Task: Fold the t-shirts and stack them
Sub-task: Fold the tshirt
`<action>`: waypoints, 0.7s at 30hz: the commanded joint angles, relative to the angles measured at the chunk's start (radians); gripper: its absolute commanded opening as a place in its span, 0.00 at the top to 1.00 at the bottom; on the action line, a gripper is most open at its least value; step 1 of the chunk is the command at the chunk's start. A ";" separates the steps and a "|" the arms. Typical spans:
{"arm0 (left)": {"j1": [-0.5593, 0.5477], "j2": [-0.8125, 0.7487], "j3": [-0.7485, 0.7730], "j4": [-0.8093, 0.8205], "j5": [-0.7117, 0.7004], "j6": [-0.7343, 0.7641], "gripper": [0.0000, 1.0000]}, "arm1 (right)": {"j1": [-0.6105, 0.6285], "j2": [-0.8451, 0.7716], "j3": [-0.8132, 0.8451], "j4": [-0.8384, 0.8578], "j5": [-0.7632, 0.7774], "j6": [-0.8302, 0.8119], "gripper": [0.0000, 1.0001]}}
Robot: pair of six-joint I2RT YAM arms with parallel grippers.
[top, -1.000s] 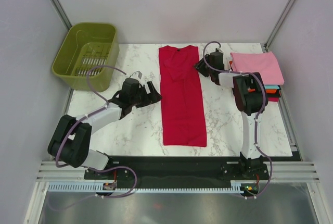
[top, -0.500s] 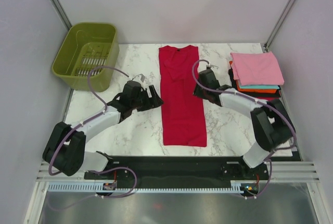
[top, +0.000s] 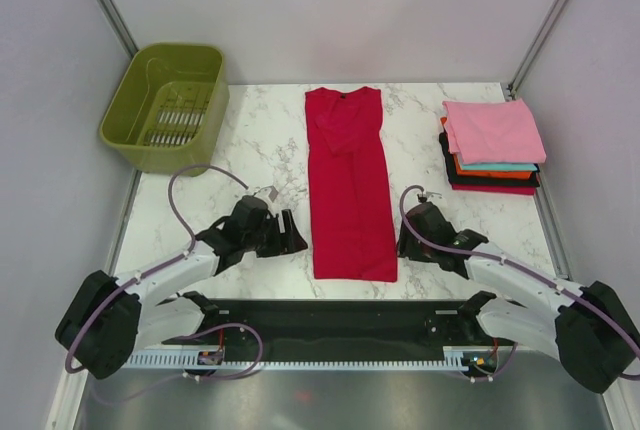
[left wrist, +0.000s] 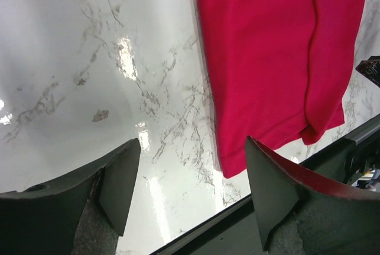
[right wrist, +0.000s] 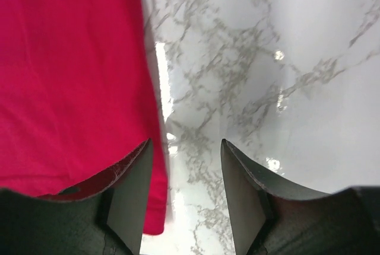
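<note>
Now | crimson t-shirt [top: 350,190] hem flat between 2 claws | left claw [top: 298,236] — spread, empty | right claw [top: 403,243] — spread, empty

My table [top: 250,145] has a white marble top with grey veins; the crimson t-shirt [top: 350,190] lies flat on the middle of it, folded to a long narrow strip, its collar at the far end and its hem near my edge; left of this shirt and further back, well apart from it, the olive-green basket [top: 165,105] stands on the corner; right of the shirt, also toward the back, rests a stack of folded t-shirts [top: 495,165], with the pink t-shirt [top: 492,130] on top; beside the hem the marble shines with spots of light.
</note>
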 commanded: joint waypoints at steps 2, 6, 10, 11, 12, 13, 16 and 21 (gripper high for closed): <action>-0.047 0.020 -0.038 0.052 0.053 -0.053 0.23 | 0.041 -0.066 -0.036 -0.007 -0.082 0.058 0.43; -0.098 0.040 -0.062 0.091 0.053 -0.074 0.27 | 0.076 -0.135 -0.045 -0.039 -0.084 0.069 0.42; -0.142 0.055 -0.081 0.124 0.050 -0.094 0.31 | 0.094 -0.207 -0.085 -0.042 -0.109 0.095 0.44; -0.151 0.060 -0.084 0.125 0.042 -0.102 0.32 | 0.096 -0.201 -0.085 -0.042 -0.123 0.094 0.47; -0.160 0.069 -0.085 0.130 0.039 -0.107 0.32 | 0.097 -0.193 -0.085 -0.049 -0.140 0.092 0.50; -0.182 0.075 -0.085 0.130 0.036 -0.119 0.34 | 0.100 -0.184 -0.086 -0.049 -0.151 0.092 0.52; -0.229 0.095 -0.091 0.156 0.010 -0.145 0.35 | 0.122 -0.163 -0.089 -0.053 -0.156 0.097 0.54; -0.277 0.127 -0.107 0.197 -0.013 -0.179 0.36 | 0.154 -0.146 -0.089 -0.055 -0.143 0.104 0.53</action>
